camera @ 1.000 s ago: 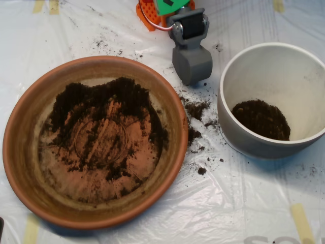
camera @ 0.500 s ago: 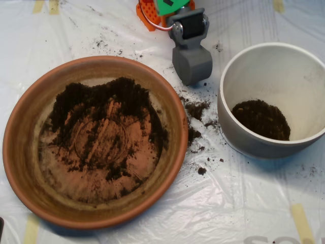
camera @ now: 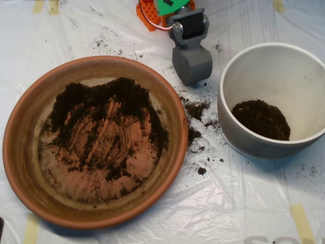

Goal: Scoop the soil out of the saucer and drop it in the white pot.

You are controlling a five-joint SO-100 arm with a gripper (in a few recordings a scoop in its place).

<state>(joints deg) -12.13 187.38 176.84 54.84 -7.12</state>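
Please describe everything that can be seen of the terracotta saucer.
The saucer is a wide, shallow, round dish that looks like orange-brown terracotta, with a raised rim and faint concentric rings on its floor. It sits flat on the plastic sheet, at the left of the picture, apart from the white pot. Dark soil covers mostly its upper half, with thin streaks toward the centre; the lower part is nearly bare.

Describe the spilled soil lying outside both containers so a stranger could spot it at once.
Start at the wide terracotta saucer on the left and the white pot on the right. In the gap between them, on the clear plastic sheet, lie dark clumps of spilled soil. Unlike the other soil, it sits on bare plastic.
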